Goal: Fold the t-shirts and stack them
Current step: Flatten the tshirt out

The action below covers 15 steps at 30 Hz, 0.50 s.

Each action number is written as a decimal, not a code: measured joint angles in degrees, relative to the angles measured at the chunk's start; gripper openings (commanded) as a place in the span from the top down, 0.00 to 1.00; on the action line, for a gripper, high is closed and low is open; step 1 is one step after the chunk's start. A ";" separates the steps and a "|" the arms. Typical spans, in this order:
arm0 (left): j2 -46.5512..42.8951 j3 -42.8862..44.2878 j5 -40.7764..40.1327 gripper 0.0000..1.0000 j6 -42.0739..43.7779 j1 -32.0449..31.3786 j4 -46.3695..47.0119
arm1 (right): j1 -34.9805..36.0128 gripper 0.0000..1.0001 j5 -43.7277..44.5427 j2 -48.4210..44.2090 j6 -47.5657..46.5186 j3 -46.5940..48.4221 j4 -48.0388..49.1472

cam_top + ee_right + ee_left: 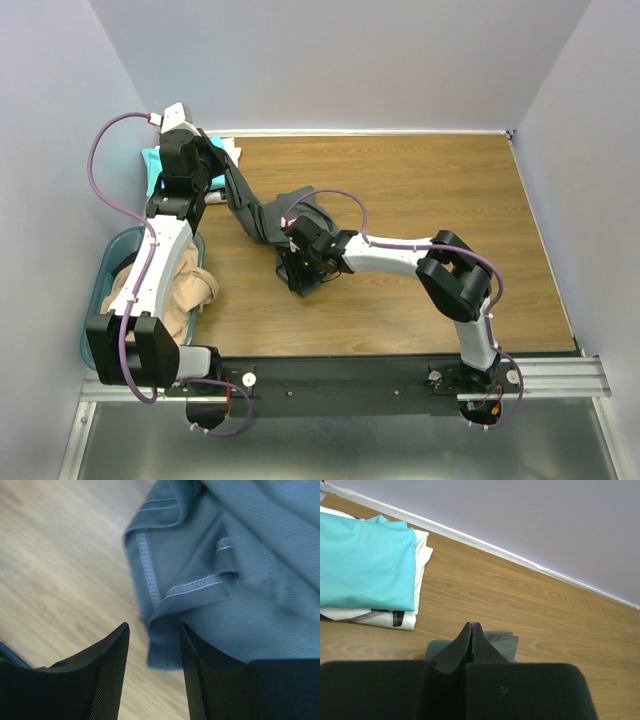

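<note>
The dark grey t-shirt (262, 215) lies crumpled mid-table, and one end of it is drawn up toward the back left. My left gripper (222, 160) is shut on that end, and in the left wrist view grey cloth (502, 642) shows just past its closed tips (471, 625). My right gripper (298, 280) is down at the table, half open and closing on the shirt's near edge. In the right wrist view a hemmed corner of the grey shirt (240, 580) sits between and just beyond its spread fingers (152, 627). A folded teal t-shirt (365, 565) rests on a folded white t-shirt (390, 616) at the back left.
A blue-green plastic basket (115, 250) stands at the table's left edge with a tan t-shirt (180, 290) spilling over its rim. Walls close in the back and both sides. Bare wood table (440, 190) stretches to the right of the grey shirt.
</note>
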 measured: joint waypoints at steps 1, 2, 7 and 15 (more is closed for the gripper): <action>0.00 0.00 0.09 1.00 0.02 0.00 -0.04 | 0.04 0.48 0.98 0.00 -0.15 0.09 0.02; -0.02 0.00 0.17 1.00 0.07 0.04 -0.09 | 0.04 0.49 1.49 0.02 -0.33 0.09 0.00; -0.28 0.00 0.37 1.00 0.11 0.37 -0.57 | 0.20 0.76 6.05 0.04 -1.68 0.11 -0.17; -0.42 0.00 0.57 1.00 1.18 1.16 -0.90 | 0.31 1.00 12.55 -0.37 -1.95 -0.98 -0.20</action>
